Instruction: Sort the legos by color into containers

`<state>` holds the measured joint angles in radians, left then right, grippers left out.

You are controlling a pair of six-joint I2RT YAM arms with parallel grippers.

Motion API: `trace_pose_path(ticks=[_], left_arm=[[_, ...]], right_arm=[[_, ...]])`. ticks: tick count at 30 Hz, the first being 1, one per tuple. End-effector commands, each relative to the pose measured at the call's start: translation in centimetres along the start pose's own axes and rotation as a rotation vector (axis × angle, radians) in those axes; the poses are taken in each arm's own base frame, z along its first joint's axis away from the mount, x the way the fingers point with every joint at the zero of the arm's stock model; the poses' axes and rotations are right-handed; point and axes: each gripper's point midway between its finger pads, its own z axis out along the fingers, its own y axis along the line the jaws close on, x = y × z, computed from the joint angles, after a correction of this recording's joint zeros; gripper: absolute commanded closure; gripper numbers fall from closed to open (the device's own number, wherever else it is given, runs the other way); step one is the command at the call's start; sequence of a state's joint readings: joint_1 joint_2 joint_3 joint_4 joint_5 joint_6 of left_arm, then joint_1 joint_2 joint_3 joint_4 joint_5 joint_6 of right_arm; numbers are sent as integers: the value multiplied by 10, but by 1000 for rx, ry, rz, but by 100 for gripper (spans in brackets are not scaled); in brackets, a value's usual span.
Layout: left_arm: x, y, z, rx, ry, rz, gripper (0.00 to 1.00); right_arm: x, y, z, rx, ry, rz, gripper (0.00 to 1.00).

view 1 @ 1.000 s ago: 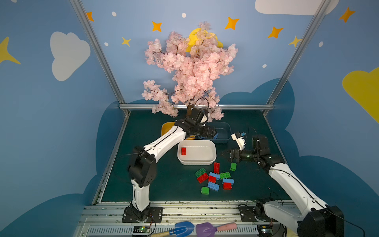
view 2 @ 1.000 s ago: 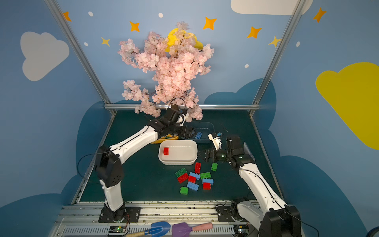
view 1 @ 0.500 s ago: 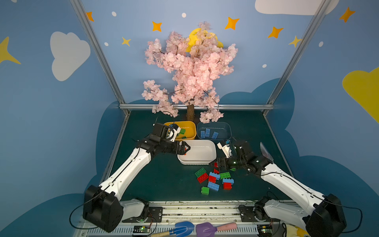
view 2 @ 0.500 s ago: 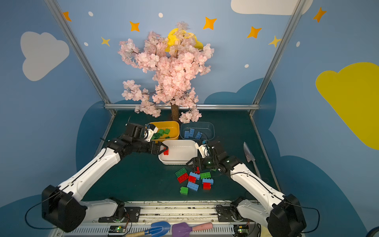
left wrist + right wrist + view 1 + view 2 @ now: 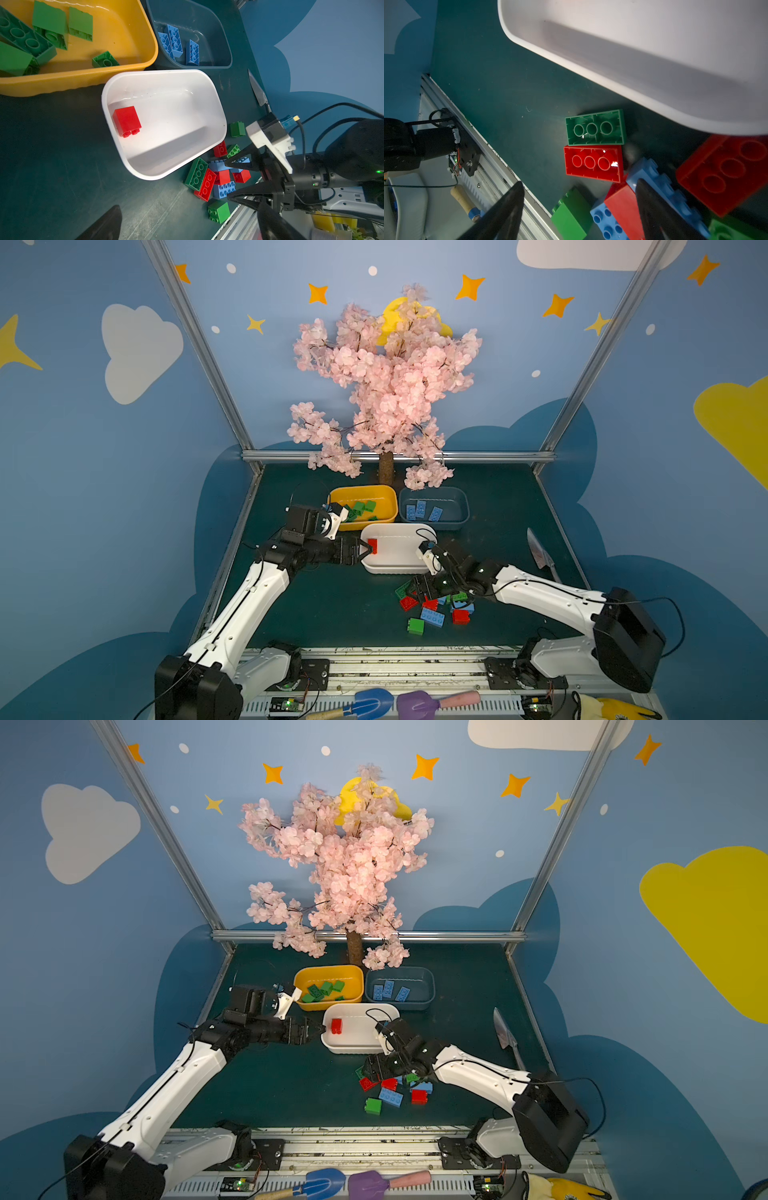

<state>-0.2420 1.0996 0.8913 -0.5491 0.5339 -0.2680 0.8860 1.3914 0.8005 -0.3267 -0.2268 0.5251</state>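
The bench (image 5: 324, 614) carries three tubs. The yellow tub (image 5: 361, 488) holds green bricks (image 5: 359, 507). The blue tub (image 5: 457, 522) holds blue bricks (image 5: 420, 508). The white tub (image 5: 390, 569), nearest the front, holds one red brick (image 5: 372, 545). The unsorted pile (image 5: 432, 616) lies on the bench just in front of the white tub. It mixes red, green and blue, and several bricks touch or overlap.

The left pincer (image 5: 368, 551) stands at the white tub's left end, jaws apart and empty. The right pincer (image 5: 226, 179) sits low over the pile, jaws apart, with nothing clamped.

The step in hand appears to be picking one brick from the pile. In the right wrist view a red block (image 5: 620, 205) sits between the fingers (image 5: 658, 216). A long blue brick (image 5: 654, 166) lies against it, partly hidden by one finger.

Procedure:
1. Centre the jaws on the red block alone.
2. Seat both fingers on opposite flat sides, below the studs. Closing askew would likely trap the long blue brick as well, or flip the block.
3. Lift straight up to clear the neighbouring bricks.
4. Release inside the white tub, not on its rim.
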Motion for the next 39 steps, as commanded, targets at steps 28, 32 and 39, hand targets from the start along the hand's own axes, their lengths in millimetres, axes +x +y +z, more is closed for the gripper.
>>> trace_pose_path(ticks=[28, 32, 39], left_arm=[[23, 6, -5, 8, 16, -22, 1], [24, 7, -7, 5, 16, -22, 1], [28, 11, -13, -25, 10, -23, 0]], right_arm=[[-1, 24, 56, 55, 79, -252, 13], [-3, 35, 60, 41, 73, -303, 13], [2, 66, 69, -46, 88, -397, 12]])
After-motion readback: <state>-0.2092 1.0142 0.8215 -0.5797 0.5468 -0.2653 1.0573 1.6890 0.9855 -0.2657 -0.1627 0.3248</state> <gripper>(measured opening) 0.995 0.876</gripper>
